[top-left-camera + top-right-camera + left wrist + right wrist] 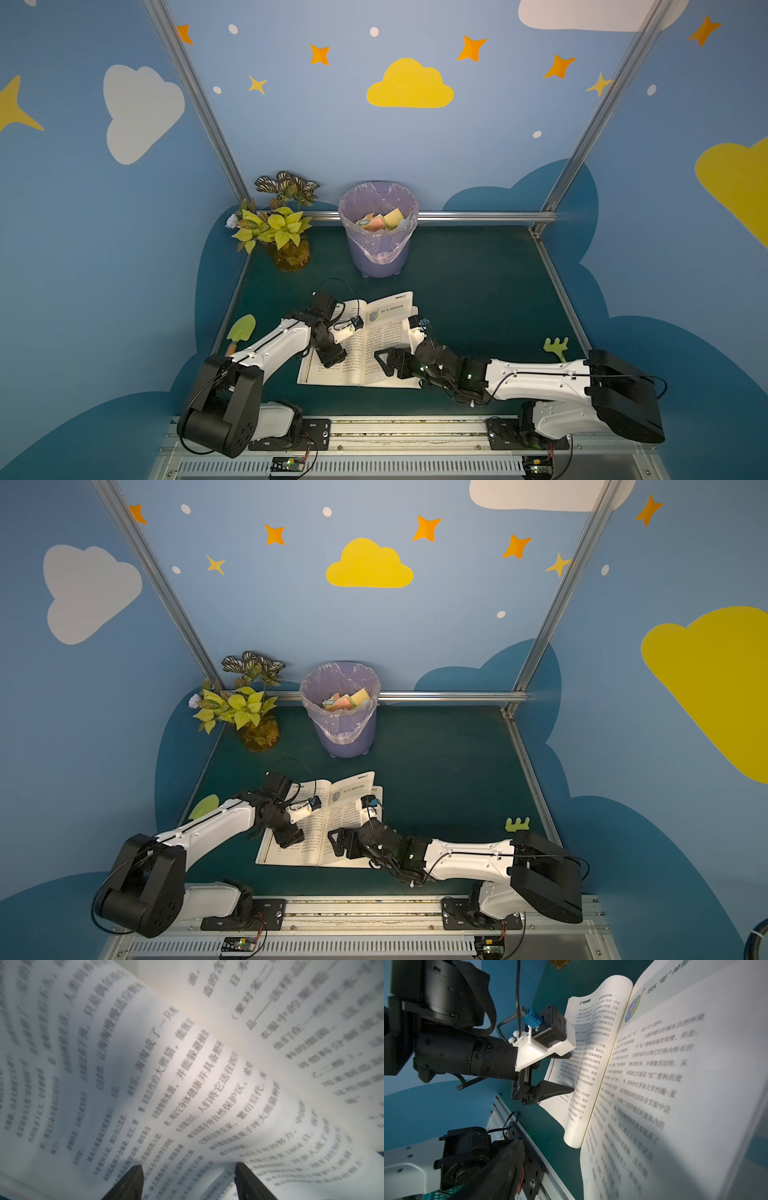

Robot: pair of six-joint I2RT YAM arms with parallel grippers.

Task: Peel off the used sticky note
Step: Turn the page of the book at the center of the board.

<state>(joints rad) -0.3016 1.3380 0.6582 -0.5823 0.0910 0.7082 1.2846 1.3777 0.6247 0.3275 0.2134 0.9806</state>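
The open book [386, 328] lies on the green table [478, 291]. Both arms reach over it and cover much of its lower half in both top views. The sticky note cannot be made out on either open page in any view: the paper under the arms is hidden, and most of the print is blurred in the wrist views.

The left gripper [571, 1073] rests on the book's left page, its fingers [133, 1180] spread with nothing between them. Only their tips show in the left wrist view. The right gripper [384, 363] is over the lower part of the right page, jaws apart. The right wrist view shows just one dark, blurred finger [506, 1165], and it is clear of the paper.

Beyond the book stands a lilac bin [376, 253] holding coloured paper scraps [380, 219], too small to identify. Left of the book, a green toy spade [242, 328] has its handle partly behind the left arm. Right of the book, a green toy rake [556, 345] is cut off by the right arm.
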